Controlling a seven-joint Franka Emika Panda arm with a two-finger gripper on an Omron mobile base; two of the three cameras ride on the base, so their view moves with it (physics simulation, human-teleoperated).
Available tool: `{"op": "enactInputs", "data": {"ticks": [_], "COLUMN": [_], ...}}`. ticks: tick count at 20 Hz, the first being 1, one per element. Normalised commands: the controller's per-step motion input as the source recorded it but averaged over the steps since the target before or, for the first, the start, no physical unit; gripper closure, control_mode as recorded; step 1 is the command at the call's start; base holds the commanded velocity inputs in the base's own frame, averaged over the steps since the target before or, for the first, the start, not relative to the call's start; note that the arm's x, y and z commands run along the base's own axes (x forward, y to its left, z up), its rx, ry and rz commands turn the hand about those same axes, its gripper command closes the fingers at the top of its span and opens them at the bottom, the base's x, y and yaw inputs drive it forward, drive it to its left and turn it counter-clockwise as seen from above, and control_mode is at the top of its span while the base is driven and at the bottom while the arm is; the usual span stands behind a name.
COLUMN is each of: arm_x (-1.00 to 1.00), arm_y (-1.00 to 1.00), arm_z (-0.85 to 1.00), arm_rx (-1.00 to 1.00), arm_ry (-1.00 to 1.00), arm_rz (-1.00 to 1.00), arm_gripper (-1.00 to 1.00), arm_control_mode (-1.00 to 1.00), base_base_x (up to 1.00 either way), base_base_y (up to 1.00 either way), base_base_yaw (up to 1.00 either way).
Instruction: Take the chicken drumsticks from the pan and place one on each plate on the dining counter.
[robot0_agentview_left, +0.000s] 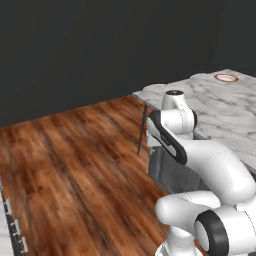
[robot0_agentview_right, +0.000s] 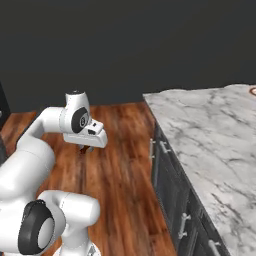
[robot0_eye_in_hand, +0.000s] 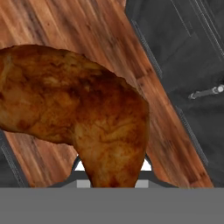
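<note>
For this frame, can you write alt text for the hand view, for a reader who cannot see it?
A glossy reddish-brown chicken drumstick looms close to the camera, its narrow end running down between the gripper fingertips. Behind it lies a wooden plank floor, with dark grey cabinets and a silver handle at the right.

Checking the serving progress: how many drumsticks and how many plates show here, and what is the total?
Drumsticks: 1, the drumstick held in the end effector above the wood floor.
Plates: 1, the red-rimmed plate on the marble counter.
Total: 2
</note>
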Motion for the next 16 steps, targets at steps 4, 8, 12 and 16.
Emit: {"op": "enactInputs", "data": {"ticks": [4,8,12,16], "arm_x": [0.00,0.00,0.00,0.00], "arm_y": [0.00,0.00,0.00,0.00], "arm_z": [0.00,0.00,0.00,0.00], "arm_rx": [0.00,0.00,0.00,0.00], "arm_ry": [0.00,0.00,0.00,0.00], "arm_rz": [0.00,0.00,0.00,0.00], "arm_gripper": [1.00,1.00,1.00,1.00], "arm_control_mode": [1.00,1.00,1.00,1.00], "base_base_x": [1.00,1.00,1.00,0.97], "base_base_y": [0.39,0.37,0.39,0.44], "base_base_yaw": [-0.08,-0.11,-0.26,-0.41]}}
